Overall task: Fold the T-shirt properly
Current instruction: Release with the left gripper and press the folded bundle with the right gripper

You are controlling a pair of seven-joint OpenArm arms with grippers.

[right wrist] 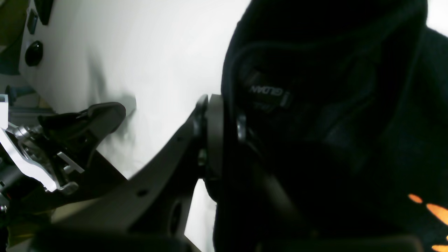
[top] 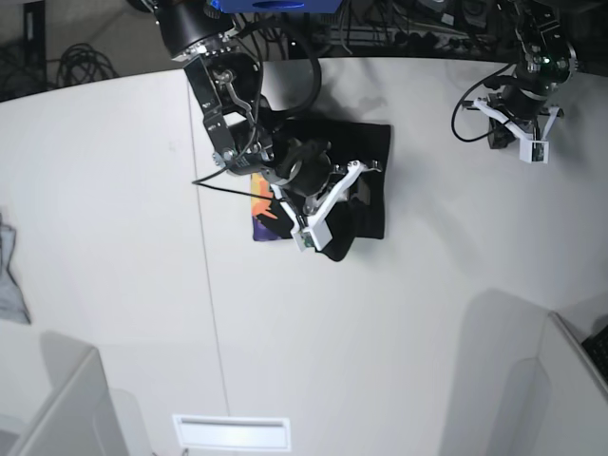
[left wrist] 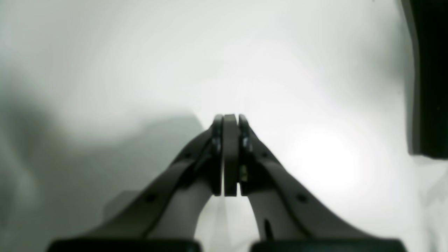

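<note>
- Your left pincer [left wrist: 230, 154] is pressed together on nothing, its two fingers flat against each other over the bare white table [left wrist: 140, 52].
- Off to that pincer's upper right there's a dark edge at the frame's corner; too blurred to name, so I'll leave it.
- From the base camera, that left pincer [top: 518, 133] hangs near the table's far edge, well apart from the cloth.
- Your right pincer [right wrist: 224, 133] is well above the table, at a raised part of the T-shirt [right wrist: 332, 115]: one finger [right wrist: 213, 136] shows dark against the table, the other is buried in black cloth.
- Black on black there, so you can't tell whether it's pinching the cloth or standing slightly spread.
- Just above that pincer's tip you can see the collar with its label [right wrist: 269, 94] facing up.
- To the pincer's lower right, orange print peeks out.
- From the base camera the T-shirt [top: 366, 161] lies bunched in a rough dark square under your right arm [top: 223, 85], an orange-and-purple corner showing beside it.
- A small grey cloth [top: 8, 275] sits far from both pincers, at the table's side.
</note>
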